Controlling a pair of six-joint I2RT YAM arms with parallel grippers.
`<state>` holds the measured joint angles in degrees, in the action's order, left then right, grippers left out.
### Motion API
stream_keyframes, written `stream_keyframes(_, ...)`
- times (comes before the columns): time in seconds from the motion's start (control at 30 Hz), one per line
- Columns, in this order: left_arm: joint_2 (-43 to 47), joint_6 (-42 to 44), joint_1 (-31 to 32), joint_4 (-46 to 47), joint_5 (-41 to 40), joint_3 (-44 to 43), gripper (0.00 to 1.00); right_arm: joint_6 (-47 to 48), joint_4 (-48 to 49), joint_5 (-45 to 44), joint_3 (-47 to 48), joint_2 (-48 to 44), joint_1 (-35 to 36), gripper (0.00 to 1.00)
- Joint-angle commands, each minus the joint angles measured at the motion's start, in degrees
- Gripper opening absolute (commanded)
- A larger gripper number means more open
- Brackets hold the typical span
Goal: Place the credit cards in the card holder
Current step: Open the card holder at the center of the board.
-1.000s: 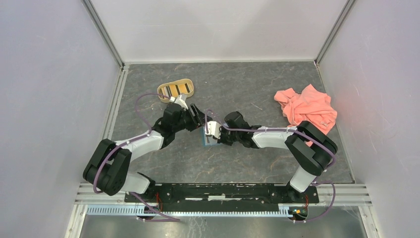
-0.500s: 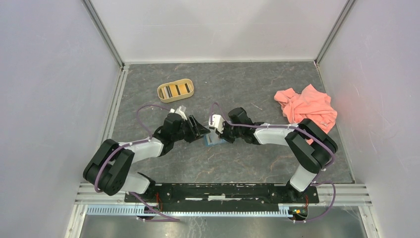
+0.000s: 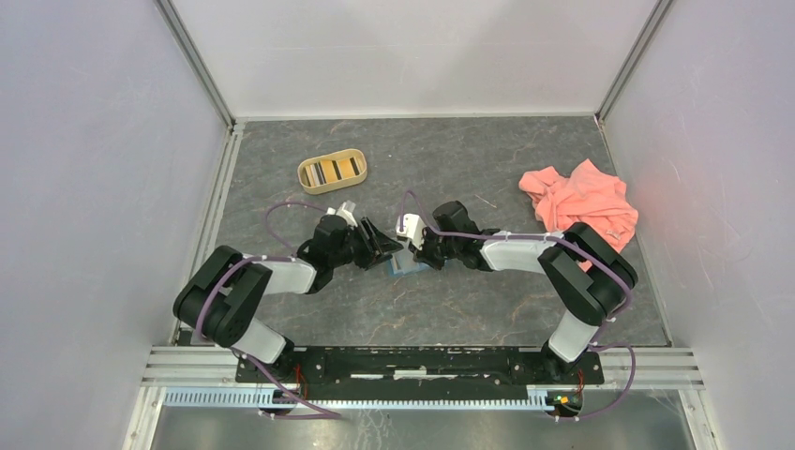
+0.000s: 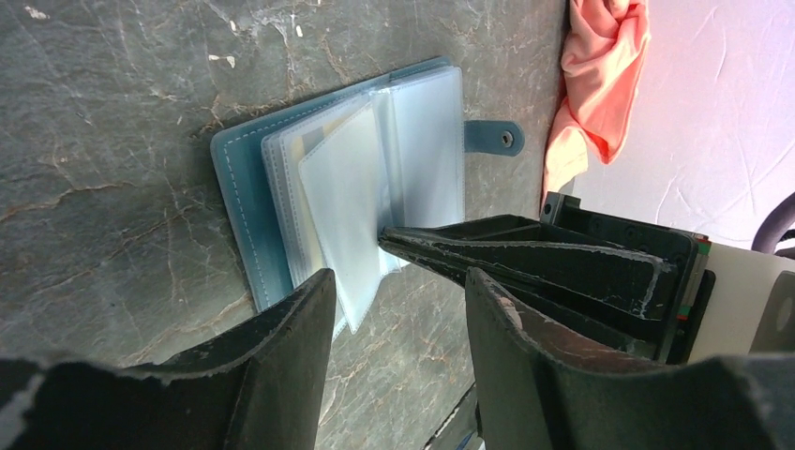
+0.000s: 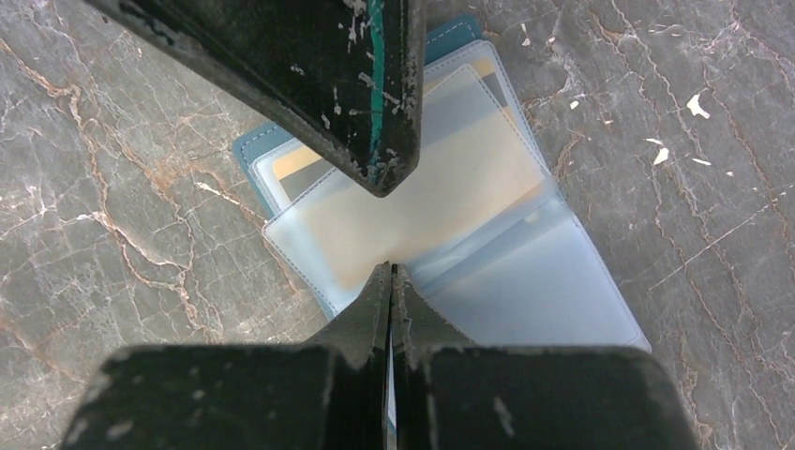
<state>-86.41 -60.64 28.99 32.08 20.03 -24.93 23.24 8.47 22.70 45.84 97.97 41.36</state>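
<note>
Looking down, we've got the card holder [image 4: 234, 187] lying open in the middle, right gripper [image 5: 391, 272] closed tight with tips touching its clear sleeves [image 5: 441, 187], left gripper [image 4: 398, 281] part open and empty just left of it

The card holder [image 3: 405, 265] lies open near the middle of the desk [image 3: 487, 159], its teal-blue cover [image 4: 239, 187] flat, clear plastic sleeves [image 5: 525, 291] fanned upward and a snap tab [image 4: 494, 138] sticking out on one side. A yellow-gold card [image 5: 295, 161] shows through one sleeve. More credit cards [image 3: 331, 170], black and yellow-gold, stand in a tan oval tray [image 3: 309, 178] toward the far left corner.
</note>
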Motion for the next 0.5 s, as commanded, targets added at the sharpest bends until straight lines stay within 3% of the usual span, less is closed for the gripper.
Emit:
stream_keyframes(0.0, -2.09, -2.08, 0.22, 4.2, 1.14, -0.3, 0.6, -1.17, -0.91, 0.8, 1.53, 1.12, -0.34, 0.0)
stream_keyframes(0.47, -6.95, -2.39, 0.26, 6.02, 0.79, -0.41, 0.6, -1.61, -0.82, 1.71, 1.62, 0.6, -0.55, 0.0)
